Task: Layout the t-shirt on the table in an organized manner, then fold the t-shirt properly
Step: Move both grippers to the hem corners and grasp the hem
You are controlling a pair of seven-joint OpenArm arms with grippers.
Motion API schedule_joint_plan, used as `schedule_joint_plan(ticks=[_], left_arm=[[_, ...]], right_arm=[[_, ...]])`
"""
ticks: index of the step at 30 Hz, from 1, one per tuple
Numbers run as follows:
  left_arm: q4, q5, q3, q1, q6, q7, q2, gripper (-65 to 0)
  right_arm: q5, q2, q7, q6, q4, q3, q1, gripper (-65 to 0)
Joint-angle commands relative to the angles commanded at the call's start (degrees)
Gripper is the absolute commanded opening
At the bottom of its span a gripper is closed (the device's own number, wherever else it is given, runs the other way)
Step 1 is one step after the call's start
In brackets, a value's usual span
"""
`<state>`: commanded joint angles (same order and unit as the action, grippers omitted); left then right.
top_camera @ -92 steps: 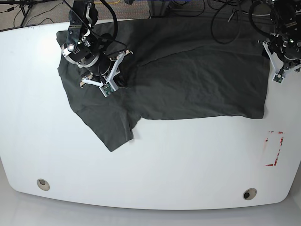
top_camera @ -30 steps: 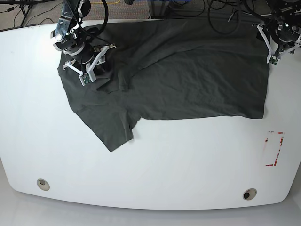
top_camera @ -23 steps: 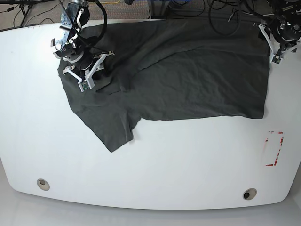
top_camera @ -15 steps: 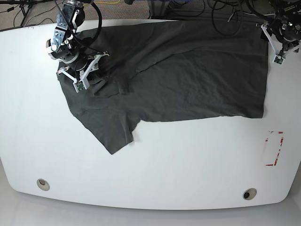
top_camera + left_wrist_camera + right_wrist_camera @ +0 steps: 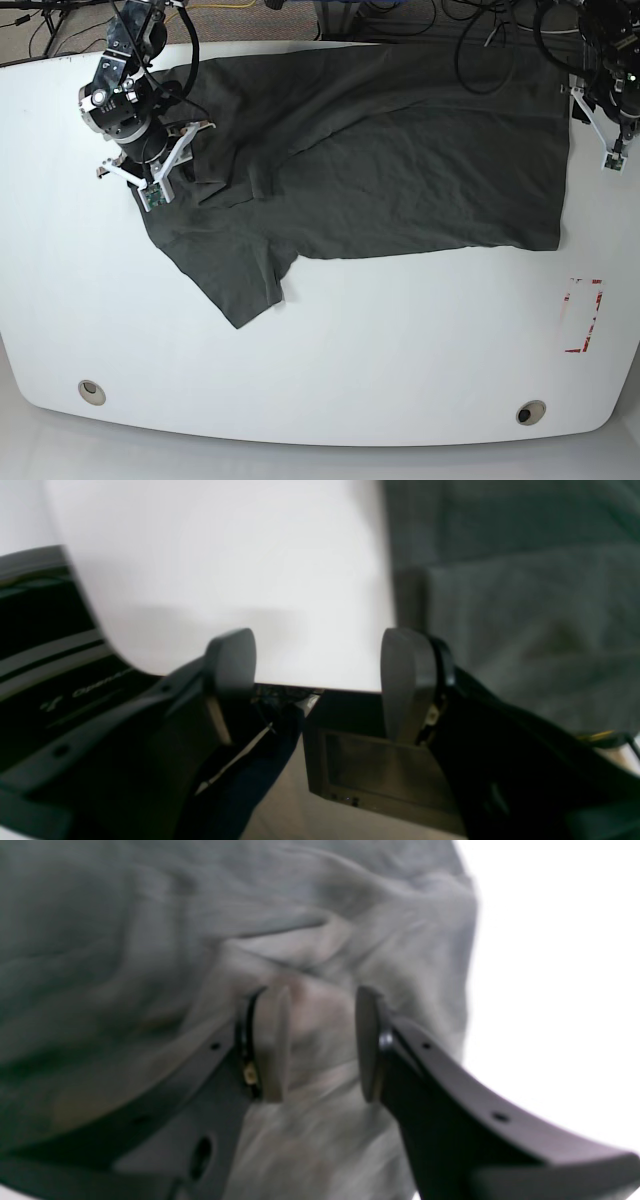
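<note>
T-shirt [image 5: 380, 150]: spread across the far tabletop [image 5: 330, 370].
Right claw [image 5: 317, 1040]: part open — cloth bunched between, grip unclear.
Left claw [image 5: 320, 665]: open, empty — arm lettering blurred, unreadable.
</note>
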<state>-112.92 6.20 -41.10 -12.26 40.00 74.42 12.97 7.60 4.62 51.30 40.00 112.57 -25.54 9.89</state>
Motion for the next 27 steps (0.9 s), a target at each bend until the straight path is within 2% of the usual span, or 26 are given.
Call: schedule_joint_plan(ticks=[2, 6, 10, 14, 16, 21, 22, 25, 27], left_arm=[[0.0, -0.1, -0.4, 2.6, 0.0, 0.0, -0.1, -27.4], [0.1, 0.0, -0.5, 7.1, 0.0, -0.2, -0.3, -27.4], [0.2, 0.2, 2.5, 12.4, 0.0, -0.3, -0.3, -27.2], [0.2, 0.0, 6.2, 15.8, 0.0, -0.4, -0.3, -27.1], [0.3, -0.1, 7.9, 17.6, 0.0, -0.4, -0.3, -25.0], [1.1, -0.1, 11.1, 20.6, -0.1, -0.4, -0.3, -11.1], [1.3, -0.1, 11.4, 21.0, -2.3, -0.5, -0.3, -8.2], [1.4, -0.1, 12.9, 21.6, -6.1, -1.7, -0.3, -3.6], [1.4, 0.0, 14.0, 21.6, -7.4, -2.8, -0.2, -3.3]], right_arm=[[0.0, 0.2, 0.0, 0.00, -1.5, -0.6, -2.5, -41.7], [0.0, 0.5, 0.0, 0.00, -5.4, -1.4, -6.6, -32.0], [0.0, 2.7, -0.2, 0.00, -11.2, -1.7, -12.0, -22.4], [0.0, 4.1, -0.3, 0.00, -18.1, -1.7, -17.3, -21.9], [0.0, 4.9, -0.4, 0.00, -22.0, -1.8, -19.9, -21.6], [0.0, 6.5, -5.8, 0.00, -31.7, -1.8, -24.3, -21.7], [0.0, 6.9, -7.6, 0.00, -34.2, -1.8, -24.8, -21.7], [0.0, 7.9, -10.5, 0.00, -39.6, -1.6, -26.4, -21.7], [0.0, 8.6, -12.1, 0.00, -43.3, -1.5, -27.3, -21.9]])
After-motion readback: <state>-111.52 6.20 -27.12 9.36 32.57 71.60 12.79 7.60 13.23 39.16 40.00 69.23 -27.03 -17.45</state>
